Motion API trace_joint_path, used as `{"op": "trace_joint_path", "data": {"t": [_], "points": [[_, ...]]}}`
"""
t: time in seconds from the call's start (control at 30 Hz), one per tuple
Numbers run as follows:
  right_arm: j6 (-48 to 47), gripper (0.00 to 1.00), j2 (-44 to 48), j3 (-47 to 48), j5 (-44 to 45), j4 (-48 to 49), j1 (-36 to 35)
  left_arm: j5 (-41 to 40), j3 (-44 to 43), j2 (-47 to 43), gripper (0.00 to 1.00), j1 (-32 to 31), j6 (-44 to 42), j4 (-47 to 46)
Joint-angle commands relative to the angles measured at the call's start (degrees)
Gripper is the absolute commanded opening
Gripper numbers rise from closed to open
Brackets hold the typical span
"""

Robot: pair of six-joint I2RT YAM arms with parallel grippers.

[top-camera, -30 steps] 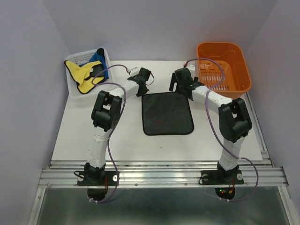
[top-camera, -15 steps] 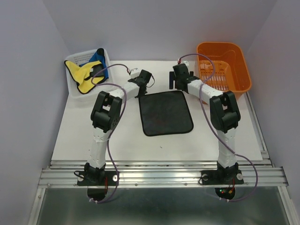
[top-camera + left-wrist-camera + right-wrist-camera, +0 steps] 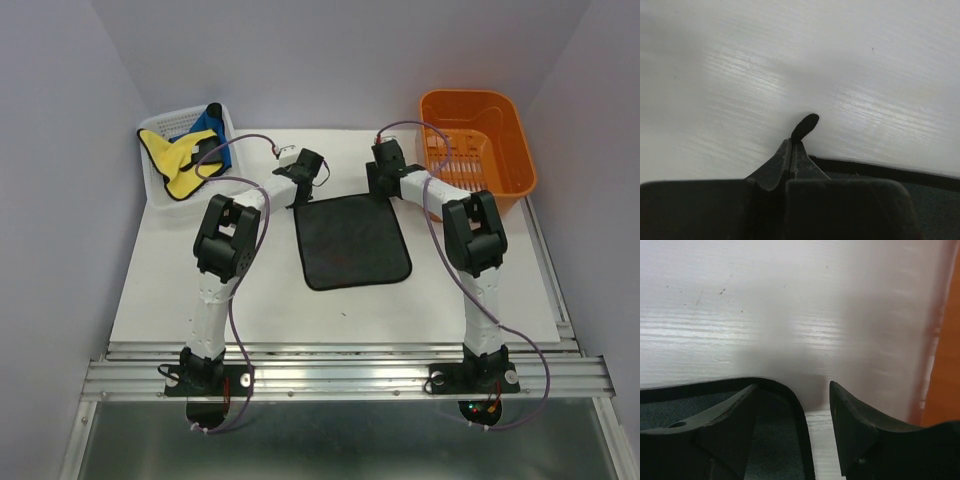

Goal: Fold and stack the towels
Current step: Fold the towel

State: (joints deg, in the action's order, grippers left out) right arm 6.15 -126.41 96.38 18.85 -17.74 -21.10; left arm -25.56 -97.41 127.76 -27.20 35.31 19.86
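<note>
At the table's (image 3: 200, 300) far left corner you have the white mesh basket (image 3: 175, 122), with the yellow towel (image 3: 178, 160) draped over its near side and the blue towel (image 3: 210, 128) tucked against its right wall. Your left gripper (image 3: 791, 147) has its fingers pressed together on the far left corner of the dark grey towel (image 3: 352, 240) – a tab of dark edging pokes out past the tips. That towel lies spread flat mid-table. Your right gripper (image 3: 792, 387) sits at its far right corner, fingers apart, the rounded edging between them. The orange bin (image 3: 500, 110) stands at the far right corner.
</note>
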Motion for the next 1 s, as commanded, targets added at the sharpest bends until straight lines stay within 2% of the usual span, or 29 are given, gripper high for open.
{"op": "trace_joint_path", "data": {"t": [0.0,0.03,0.1,0.13,0.2,0.23,0.4,0.53,0.73,0.87,0.97], "points": [[-1.14,0.62,-2.17,4.60,-0.40,-0.72,-0.43,-1.68,-2.17,0.03,0.00,0.66,-1.38,2.03],[-0.97,0.56,-2.44,4.70,-0.22,-0.81,-0.34,-1.68,-2.26,0.03,0.00,0.66,-1.38,2.03],[-0.27,0.52,-2.96,4.70,-0.48,-0.98,-0.34,-1.69,-2.61,0.12,0.00,0.66,-1.47,1.94],[0.00,0.45,-3.23,4.35,-1.09,-0.90,-0.17,-1.60,-2.96,0.20,0.00,0.75,-1.47,1.85],[1.31,0.39,-3.32,3.82,-1.97,-0.37,0.18,-1.60,-3.49,0.55,0.00,0.83,-1.82,1.94],[1.84,0.33,-3.40,3.30,-3.37,0.07,0.45,-1.60,-3.84,0.64,0.00,0.92,-1.82,1.85],[6.76,0.21,-2.00,-1.54,-10.23,2.61,2.55,-1.16,-5.60,0.91,0.00,1.71,-2.35,2.03],[7.38,0.01,0.10,-4.96,-13.14,5.51,2.82,-0.63,-6.92,0.82,0.00,2.50,-3.14,1.94],[7.12,0.01,5.63,-9.27,-10.60,10.00,2.74,0.77,-7.54,-1.20,0.00,2.59,-5.07,0.46],[6.42,0.01,10.38,-11.90,-9.09,11.31,2.82,2.97,-1.58,-6.19,0.00,2.59,-4.47,-2.19],[5.89,0.01,15.82,-19.17,-14.25,16.92,2.82,4.55,4.56,-9.54,0.00,2.59,-3.50,-4.72]]}}
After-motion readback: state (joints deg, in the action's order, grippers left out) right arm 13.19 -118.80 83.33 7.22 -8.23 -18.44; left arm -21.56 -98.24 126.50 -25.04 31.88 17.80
